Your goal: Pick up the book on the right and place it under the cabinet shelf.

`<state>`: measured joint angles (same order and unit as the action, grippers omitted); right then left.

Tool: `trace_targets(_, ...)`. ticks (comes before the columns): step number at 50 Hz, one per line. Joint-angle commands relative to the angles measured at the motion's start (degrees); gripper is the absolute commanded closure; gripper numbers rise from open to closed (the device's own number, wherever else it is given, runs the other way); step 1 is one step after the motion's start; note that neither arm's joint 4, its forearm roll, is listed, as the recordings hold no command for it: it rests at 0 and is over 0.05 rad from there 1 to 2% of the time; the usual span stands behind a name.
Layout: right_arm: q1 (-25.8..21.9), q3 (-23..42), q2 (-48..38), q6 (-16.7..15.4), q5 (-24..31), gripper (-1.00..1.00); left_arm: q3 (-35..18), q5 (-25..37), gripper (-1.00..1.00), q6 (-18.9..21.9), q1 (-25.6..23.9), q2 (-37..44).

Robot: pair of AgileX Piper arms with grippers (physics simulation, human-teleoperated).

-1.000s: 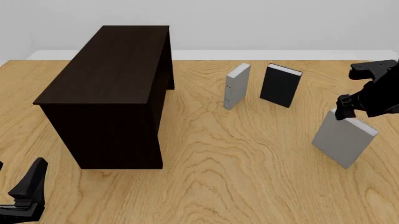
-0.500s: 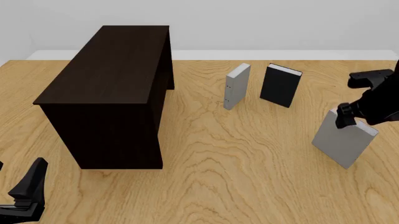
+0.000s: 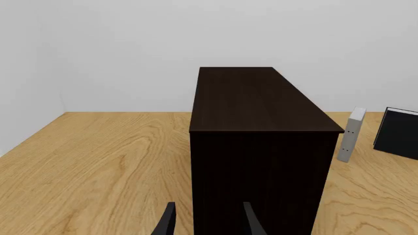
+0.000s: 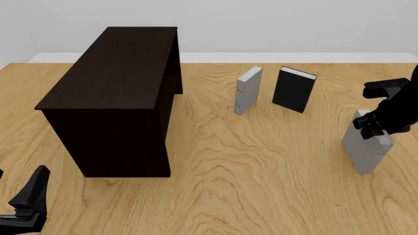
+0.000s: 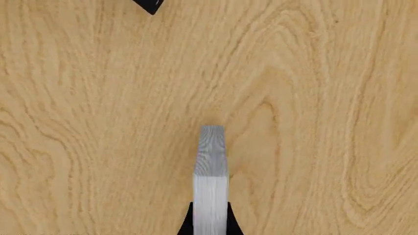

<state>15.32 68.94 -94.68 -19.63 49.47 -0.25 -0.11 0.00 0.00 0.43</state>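
The book (image 4: 365, 149), broad and light grey with white page edges, stands on end at the right side of the table. My right gripper (image 4: 367, 125) is shut on its upper edge. The right wrist view looks down along the book (image 5: 211, 166), which is pinched between the two dark fingertips (image 5: 187, 226). The cabinet shelf (image 4: 111, 93) is a big dark brown box at the left; it stands in the middle of the left wrist view (image 3: 261, 147). My left gripper (image 4: 29, 200) rests open near the front left corner of the table, in front of the cabinet shelf, holding nothing.
A slimmer light grey book (image 4: 248, 90) and a black book (image 4: 294, 89) stand upright at the back middle, between the cabinet shelf and the right arm. Both show in the left wrist view, grey book (image 3: 351, 134) and black book (image 3: 398, 132). Bare wooden tabletop (image 4: 261, 161) lies between cabinet and held book.
The right gripper came down and closed on the book's top edge. The book has swung round, showing a narrower face than before. The left arm has not moved.
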Motion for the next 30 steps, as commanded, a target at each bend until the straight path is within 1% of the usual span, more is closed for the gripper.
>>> trace_targets(1,-0.75,0.37,1.11,0.49,-0.18,1.00,0.00,0.00,-1.00,0.00,0.00,0.00)
trace_targets(2,-1.07,0.31,1.24,0.72,-0.04,1.00,0.00,0.00,-1.00,0.00,0.00,0.00)
trace_targets(5,-0.73,0.89,2.14,-0.77,-0.51,1.00,0.00,0.00,-1.00,0.00,0.00,0.00)
trace_targets(6,-1.37,0.83,2.26,-0.08,-0.23,1.00,0.00,0.00,-1.00,0.00,0.00,0.00)
trace_targets(10,-2.71,1.26,4.21,-0.38,-0.45,1.00,0.00,0.00,-1.00,0.00,0.00,0.00)
trace_targets(14,-4.98,1.64,6.08,0.86,0.10,1.00,0.00,0.00,-1.00,0.00,0.00,0.00)
trace_targets(15,-4.96,1.67,6.50,0.23,-0.08,1.00,0.00,0.00,-1.00,0.00,0.00,0.00)
trace_targets(16,-5.50,1.76,6.75,0.80,0.13,1.00,0.00,0.00,-1.00,0.00,0.00,0.00)
trace_targets(19,-5.83,2.07,7.66,0.16,0.20,1.00,0.00,0.00,-1.00,0.00,0.00,0.00)
trace_targets(25,-8.72,2.50,10.52,1.04,0.72,1.00,0.00,0.00,-1.00,0.00,0.00,0.00)
trace_targets(30,-9.91,2.35,12.67,0.23,0.41,1.00,0.00,0.00,-1.00,0.00,0.00,0.00)
